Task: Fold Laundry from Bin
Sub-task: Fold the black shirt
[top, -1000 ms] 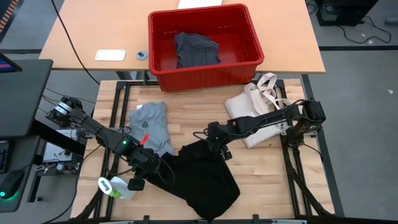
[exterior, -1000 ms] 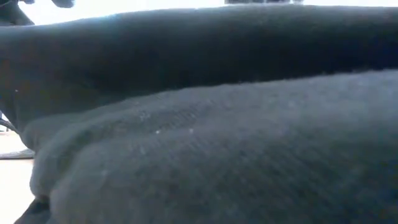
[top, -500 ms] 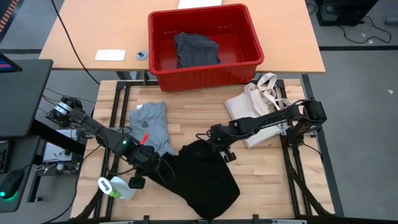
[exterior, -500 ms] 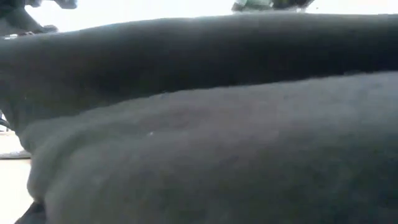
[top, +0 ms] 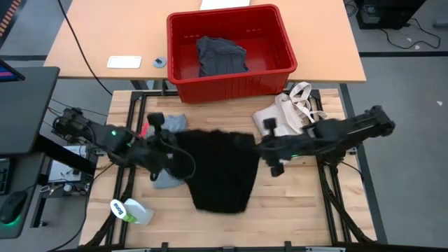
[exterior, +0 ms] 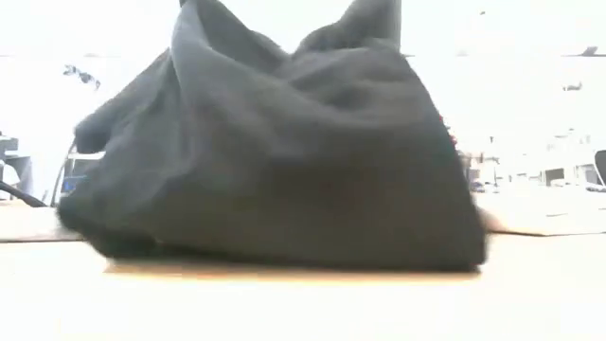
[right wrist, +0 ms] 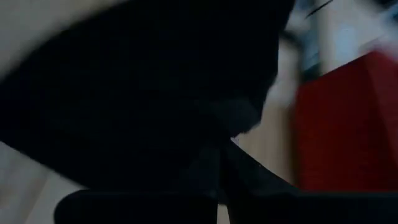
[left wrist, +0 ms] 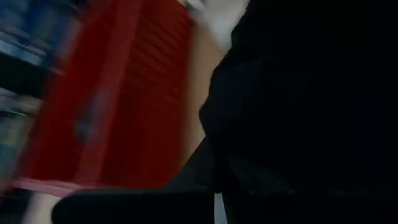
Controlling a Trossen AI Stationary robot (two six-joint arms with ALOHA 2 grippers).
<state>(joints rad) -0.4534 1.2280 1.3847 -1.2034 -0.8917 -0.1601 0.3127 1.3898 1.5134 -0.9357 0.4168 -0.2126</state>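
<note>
Claws, left claw (top: 170, 142) and right claw (top: 260, 148), are now clamping the black garment (top: 220, 171); we are lifting it between them, spread for folding.

Garment (top: 222, 171) mid-table between claws; bin (top: 231, 84) behind; tote (top: 283, 115) right.

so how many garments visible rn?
3: black garment held up between both grippers over the table; light grey T-shirt mostly under it at the left; dark grey piece in the red bin. More may be hidden.

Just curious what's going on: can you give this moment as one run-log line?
left gripper: shut on large black garment | right gripper: shut on same garment | garment: lifted, stretched between them | red plastic bin: holds grey cloth
</note>
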